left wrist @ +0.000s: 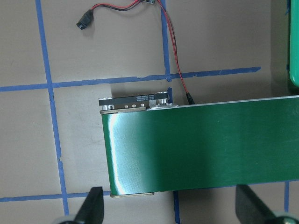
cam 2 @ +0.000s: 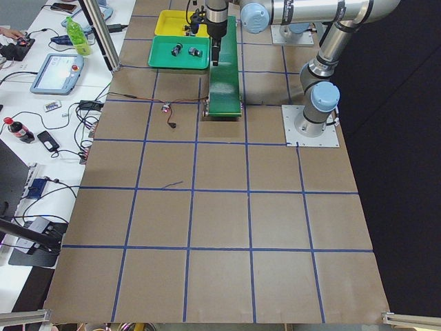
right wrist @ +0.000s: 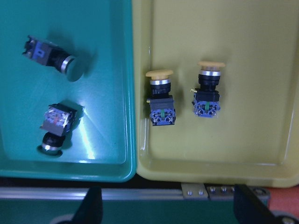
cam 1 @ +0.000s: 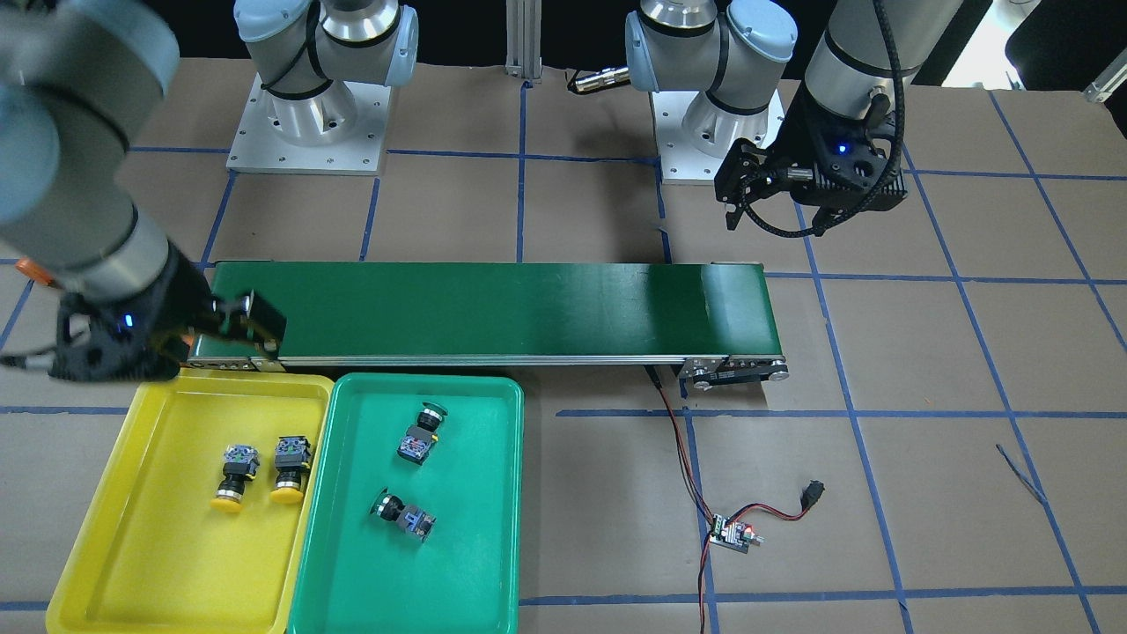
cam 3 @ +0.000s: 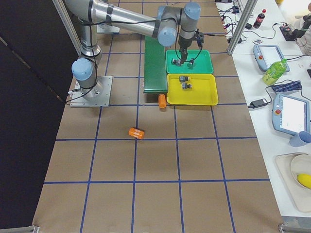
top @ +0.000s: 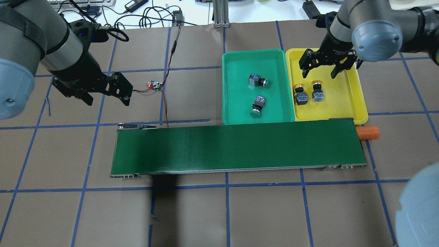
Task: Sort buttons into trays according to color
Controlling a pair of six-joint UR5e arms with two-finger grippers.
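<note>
Buttons sorted: yellow buttons [top: 301, 96] in yellow tray [top: 346, 101], green buttons [top: 258, 81] in green tray [top: 236, 103] at its 9 o'clock | left gripper [top: 108, 98], right gripper [top: 319, 70] spread, empty | light, rigid; square body judged best gripped.

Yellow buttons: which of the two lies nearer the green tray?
The yellow button right beside the wall of the green tray; the other yellow button lies further toward the middle of the yellow tray.
</note>
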